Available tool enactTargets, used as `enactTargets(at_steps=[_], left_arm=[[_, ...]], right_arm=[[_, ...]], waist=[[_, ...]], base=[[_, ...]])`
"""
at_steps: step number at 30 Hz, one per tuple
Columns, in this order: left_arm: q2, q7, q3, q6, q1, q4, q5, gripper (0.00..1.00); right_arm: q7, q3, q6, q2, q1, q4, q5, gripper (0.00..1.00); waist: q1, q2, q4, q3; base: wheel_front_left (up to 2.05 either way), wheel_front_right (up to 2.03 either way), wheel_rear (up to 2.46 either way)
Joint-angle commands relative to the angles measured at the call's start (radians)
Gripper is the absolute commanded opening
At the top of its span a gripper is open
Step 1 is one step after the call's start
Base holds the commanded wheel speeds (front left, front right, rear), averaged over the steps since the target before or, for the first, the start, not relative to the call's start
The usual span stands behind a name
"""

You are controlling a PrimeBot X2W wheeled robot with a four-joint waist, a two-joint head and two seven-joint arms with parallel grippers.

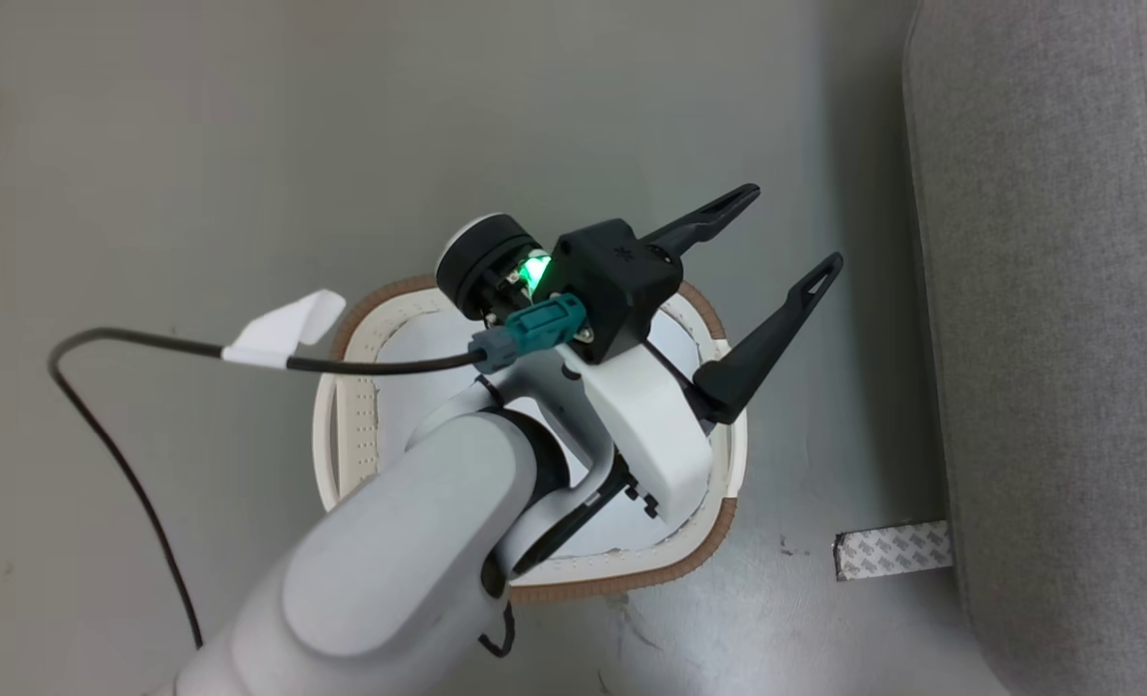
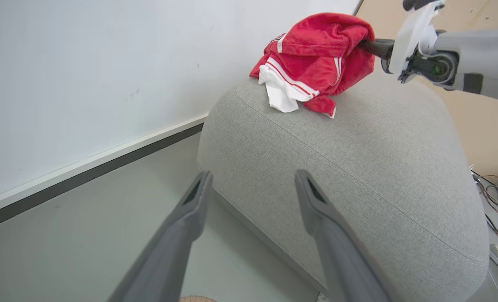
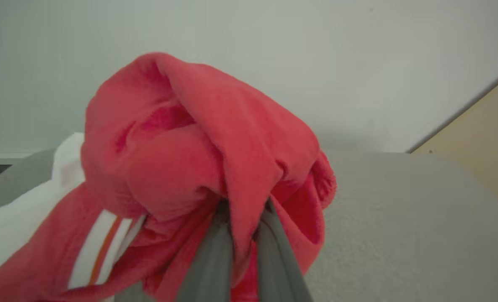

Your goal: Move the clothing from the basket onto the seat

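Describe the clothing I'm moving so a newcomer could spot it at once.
Find the big grey seat beside the white wall. On its rounded top sits a bunched heap, the clothing, pinched in the right pincer. It is the one bright red thing there, with white stripes and trim.

Clothing: I count one red jersey (image 2: 316, 58), at the seat's far end.
Basket: one basket (image 1: 341, 425), on the floor.
Seat: one seat (image 1: 1046, 290).
Tools: I see two, the left tool (image 1: 793, 226) and the right tool (image 3: 245, 207).
Cable: one black cable (image 1: 389, 364), carrying one white tag (image 1: 283, 329).
Tape: one tape strip (image 1: 892, 551), on the floor by the seat's edge.
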Motion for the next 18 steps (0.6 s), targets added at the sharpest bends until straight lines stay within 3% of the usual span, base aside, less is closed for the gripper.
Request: enactTargets(at_steps=[1, 3, 4, 5, 11, 18], left_arm=[[0.002, -0.011, 0.005, 0.004, 0.010, 0.008, -0.012, 1.00], [0.003, -0.016, 0.008, 0.008, 0.018, 0.010, -0.016, 1.00], [0.005, -0.019, 0.010, 0.010, 0.022, 0.013, -0.019, 1.00], [0.010, -0.021, 0.014, 0.012, 0.028, 0.015, -0.021, 1.00], [0.053, -0.031, 0.040, 0.027, 0.065, 0.024, -0.039, 1.00], [0.107, -0.088, 0.098, 0.077, 0.165, 0.048, -0.063, 1.00]], right_arm=[[-0.016, -0.035, -0.003, 0.018, 0.036, 0.068, -0.020, 0.00], [-0.030, -0.060, -0.003, 0.037, 0.056, 0.136, -0.043, 0.03], [-0.029, -0.062, -0.003, 0.058, 0.066, 0.157, -0.051, 0.65], [-0.026, -0.056, -0.003, 0.079, 0.077, 0.174, -0.063, 1.00], [-0.062, -0.037, -0.003, 0.150, 0.129, 0.198, -0.103, 1.00], [-0.128, 0.026, -0.003, 0.183, 0.254, 0.078, -0.106, 1.00]], waist=[[-0.0002, 0.0000, -0.002, -0.012], [-0.0002, 0.0000, -0.004, -0.022], [-0.0002, 0.0000, -0.006, -0.028], [-0.0002, 0.0000, -0.009, -0.036], [-0.0002, 0.0000, -0.052, -0.089], [-0.0002, 0.0000, -0.087, -0.209]], base=[[0.00, 0.00, 0.00], [0.00, 0.00, 0.00], [0.00, 0.00, 0.00], [0.00, 0.00, 0.00], [0.00, 0.00, 0.00], [0.00, 0.00, 0.00]])
